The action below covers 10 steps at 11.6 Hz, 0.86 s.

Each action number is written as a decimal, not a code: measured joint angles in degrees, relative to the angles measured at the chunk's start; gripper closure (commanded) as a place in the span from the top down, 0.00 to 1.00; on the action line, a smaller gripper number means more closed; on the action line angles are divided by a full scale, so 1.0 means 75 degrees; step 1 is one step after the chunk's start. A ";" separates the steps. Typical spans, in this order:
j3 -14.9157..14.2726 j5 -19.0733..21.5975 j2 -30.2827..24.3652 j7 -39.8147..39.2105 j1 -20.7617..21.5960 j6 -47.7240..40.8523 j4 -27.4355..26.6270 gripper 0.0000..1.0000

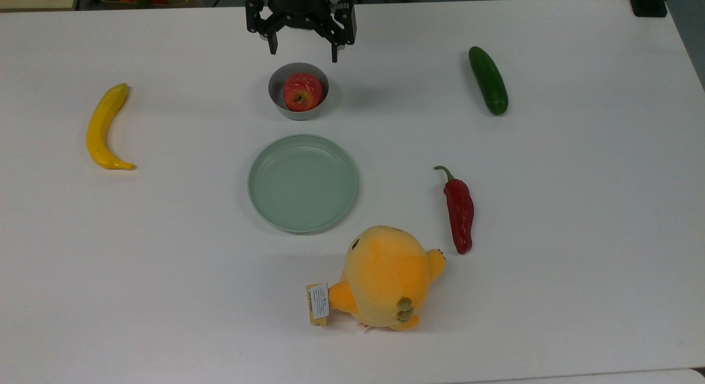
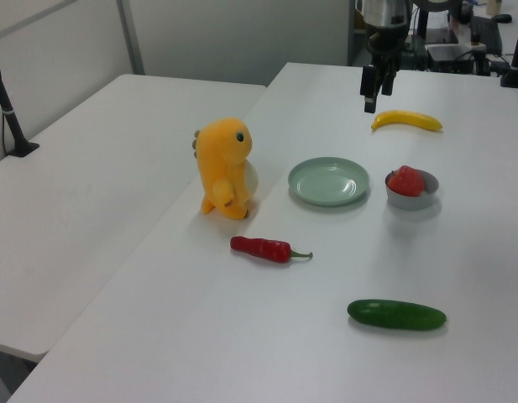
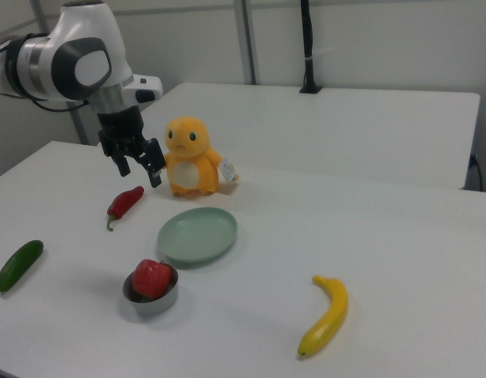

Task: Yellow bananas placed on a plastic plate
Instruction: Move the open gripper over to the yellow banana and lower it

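Observation:
The yellow banana (image 1: 102, 128) lies alone on the white table at the top view's left, far from my gripper; it is also near the front in the right view (image 3: 325, 319). The pale mint-green plastic plate (image 1: 302, 183) sits empty at the table's middle (image 3: 197, 235) (image 2: 329, 180). My gripper (image 1: 303, 53) hangs open in the air at the table's far edge in the top view, just beyond the grey bowl, with nothing between its fingers. The right view shows the gripper (image 3: 139, 175) well above the table.
A small grey bowl (image 1: 274, 92) holds a red apple (image 1: 302, 91) between gripper and plate. A green cucumber (image 1: 488, 81) and a red pepper (image 1: 459, 210) lie at the top view's right. A yellow-orange plush toy (image 1: 385, 276) stands just below the plate.

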 measured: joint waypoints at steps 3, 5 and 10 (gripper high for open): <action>0.0388 0.0000 -0.0010 -0.0025 -0.0690 0.0000 0.0000 1.00; 0.0522 -0.0006 -0.0022 -0.0074 -0.1246 0.0299 -0.0030 1.00; 0.0282 -0.0513 0.0185 -0.0862 -0.2566 0.0826 -0.0280 1.00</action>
